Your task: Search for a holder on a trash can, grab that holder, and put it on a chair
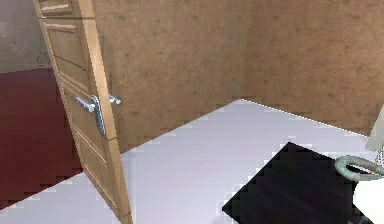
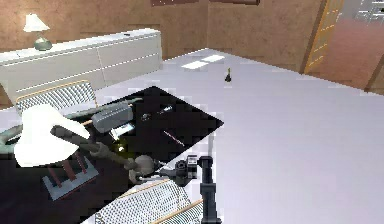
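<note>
Black tabletop point(image 2: 190, 115) is where my worry sits: its near half is crowded with a white winged shape point(image 2: 45, 135), dark bars and small bits I can't name. There is also a wire-mesh thing point(image 2: 150, 205) at the near edge and another point(image 2: 55, 95) by the far-left edge. The arm point(image 2: 208, 190) reaches in among them, with the end effector point(image 2: 170, 170) near the closer mesh. With clutter behind it, I cannot tell how its fingers are set or whether it carries anything. Nor can I tell which of these is the holder, or whether either mesh shape is the trash can or a chair. A small dark upright object point(image 2: 228, 72) stands alone on the pale floor point(image 2: 300, 130) beyond the tabletop's far corner and could be a candidate too. As I judge it, extending or turning from here could snag a mesh rim or knock a loose piece, and a grab made on a guess would take the wrong item. Ahead, the wooden door point(image 1: 85, 110) stands open and close, so swinging the base could clip it.
</note>
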{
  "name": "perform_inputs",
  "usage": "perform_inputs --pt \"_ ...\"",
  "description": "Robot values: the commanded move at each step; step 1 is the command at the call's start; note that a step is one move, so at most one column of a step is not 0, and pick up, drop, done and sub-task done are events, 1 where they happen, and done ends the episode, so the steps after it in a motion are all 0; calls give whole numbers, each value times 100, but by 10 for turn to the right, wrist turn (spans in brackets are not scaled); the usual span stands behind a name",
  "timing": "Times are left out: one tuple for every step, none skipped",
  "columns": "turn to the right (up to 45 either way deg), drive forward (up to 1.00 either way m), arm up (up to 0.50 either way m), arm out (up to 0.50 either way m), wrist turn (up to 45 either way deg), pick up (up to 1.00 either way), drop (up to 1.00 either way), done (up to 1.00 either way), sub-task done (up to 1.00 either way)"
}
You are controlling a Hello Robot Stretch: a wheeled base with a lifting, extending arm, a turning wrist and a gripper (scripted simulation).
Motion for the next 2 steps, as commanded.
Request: perform_inputs --pt "0 0 -32 0 0 0 0 0 0" --pt "0 0 0 0 0 0 100 0 0"
